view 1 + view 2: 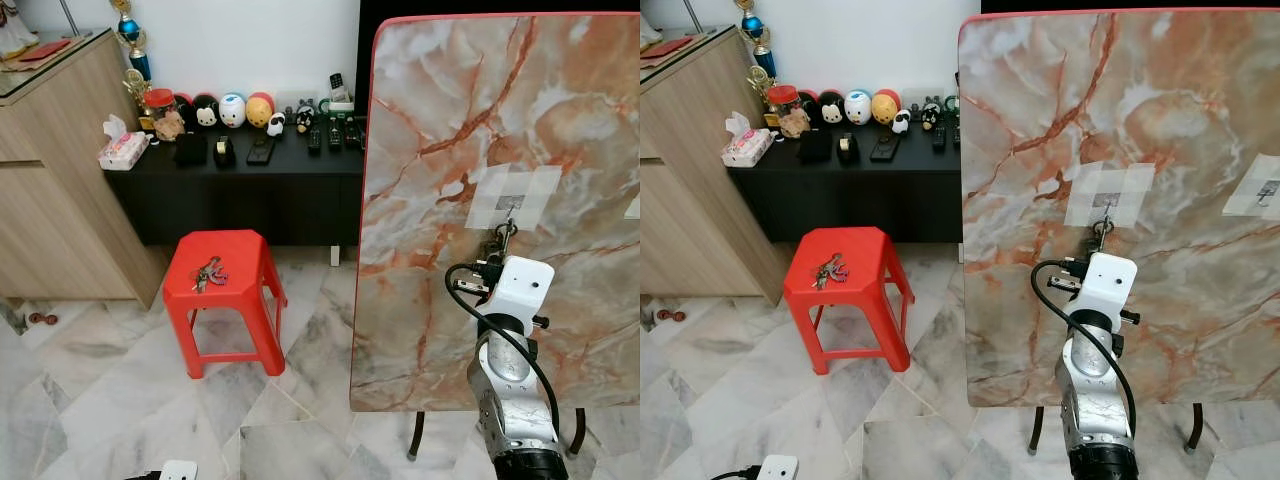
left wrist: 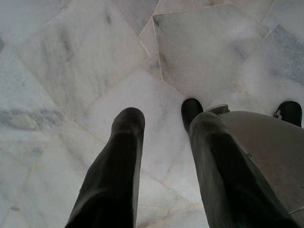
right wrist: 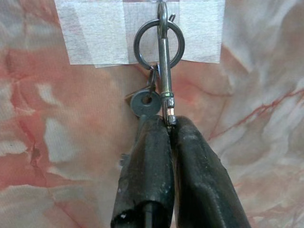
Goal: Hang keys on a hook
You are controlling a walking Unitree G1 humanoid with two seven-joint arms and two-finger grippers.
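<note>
1. The keys [image 3: 151,90] hang against the upright marble-patterned board [image 1: 440,130], under a patch of white tape [image 3: 95,33]. The right gripper [image 3: 168,124] has its two black fingers closed on the lower end of the metal clasp [image 3: 165,71], at 6 o'clock of the round key ring [image 3: 158,43].
2. The board's red left edge stands near the red plastic stool [image 1: 222,290]; open marble floor [image 1: 120,400] lies between and in front of them.
3. A second bunch of keys [image 1: 208,272] lies on the stool top.
4. The left wrist view shows the left gripper [image 2: 164,126] with fingers apart above pale floor tiles.
5. At 11 o'clock, a black low cabinet [image 1: 240,190] carries round toy figures [image 1: 232,109].
</note>
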